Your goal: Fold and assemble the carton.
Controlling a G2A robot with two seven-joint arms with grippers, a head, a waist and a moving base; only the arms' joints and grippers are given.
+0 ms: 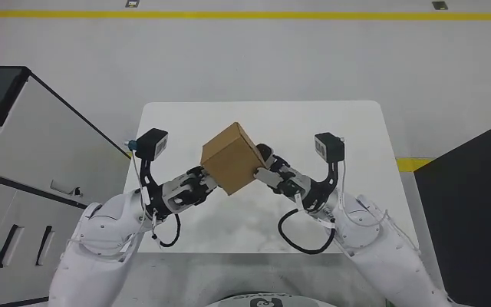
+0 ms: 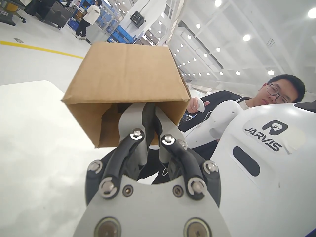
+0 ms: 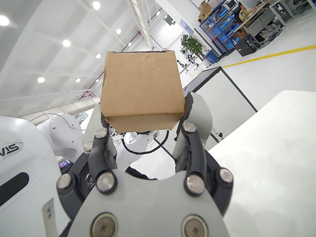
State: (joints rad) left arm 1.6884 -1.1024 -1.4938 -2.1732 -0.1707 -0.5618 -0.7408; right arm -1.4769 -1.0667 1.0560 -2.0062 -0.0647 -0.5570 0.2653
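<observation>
We hold the carton (image 1: 232, 158) in the air over the middle of the table (image 1: 337, 130), at the centre of the top view. Our right gripper (image 3: 143, 118) grasps it, one finger on each side. Our left gripper (image 2: 149, 110) reaches into its open end with fingers clenched close together (whether cardboard lies between them we cannot tell).

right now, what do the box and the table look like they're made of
The box looks like corrugated cardboard, plain brown and matte. Its cut edges are rough and fold creases run across its faces in the wrist views.

The table has a smooth white top with a slight sheen and rounded corners. It is probably laminate or coated board, but the look leaves that open.
</observation>
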